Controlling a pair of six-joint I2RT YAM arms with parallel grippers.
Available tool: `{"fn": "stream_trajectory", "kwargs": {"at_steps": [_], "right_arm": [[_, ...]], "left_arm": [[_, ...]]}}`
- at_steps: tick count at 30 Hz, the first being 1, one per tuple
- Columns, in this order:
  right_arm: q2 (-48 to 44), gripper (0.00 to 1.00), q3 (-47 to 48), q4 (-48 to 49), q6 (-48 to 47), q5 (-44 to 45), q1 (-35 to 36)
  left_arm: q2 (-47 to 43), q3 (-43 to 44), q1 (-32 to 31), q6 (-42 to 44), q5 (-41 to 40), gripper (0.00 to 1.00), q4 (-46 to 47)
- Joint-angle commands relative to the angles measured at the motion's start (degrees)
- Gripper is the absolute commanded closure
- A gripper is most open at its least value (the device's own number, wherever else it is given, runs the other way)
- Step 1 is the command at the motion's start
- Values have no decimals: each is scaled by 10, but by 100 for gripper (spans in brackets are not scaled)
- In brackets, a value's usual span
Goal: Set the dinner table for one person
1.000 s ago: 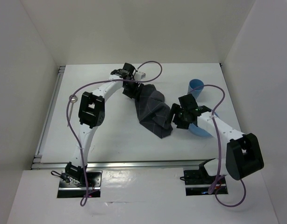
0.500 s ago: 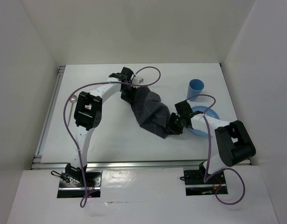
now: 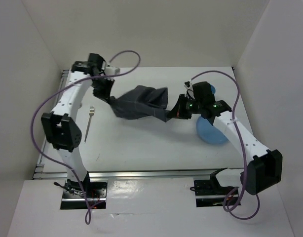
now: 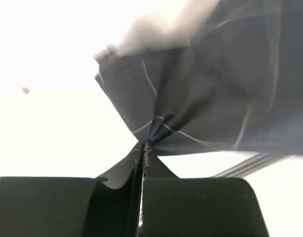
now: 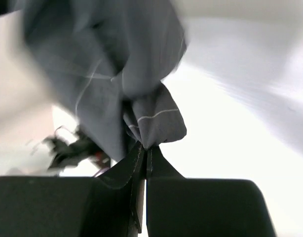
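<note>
A dark grey checked placemat hangs bunched above the white dinner table, stretched between both grippers. My left gripper is shut on its left end, and my right gripper is shut on its right end. In the left wrist view the jaws pinch a gathered corner of the cloth. The right wrist view likewise shows a fold of the placemat pinched at the closed fingertips.
A blue plate lies on the table under the right forearm. A blue cup peeks out behind the right wrist. A fork lies at the left, near the left arm. Silver rails edge the table.
Both grippers have shut on the placemat and lifted it off the table. The left arm swung back and left, the right arm rose, and the cloth now stretches between them.
</note>
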Motion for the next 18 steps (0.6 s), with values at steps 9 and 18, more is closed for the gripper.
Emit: {"fn": "stream_trajectory", "kwargs": {"at_steps": [9, 18], "right_arm": [[-111, 100, -7, -161, -39, -150, -5], [-94, 100, -25, -188, -37, -102, -5]], "left_arm": [[-220, -52, 95, 61, -60, 100, -111], [-188, -94, 41, 55, -30, 74, -84]]}}
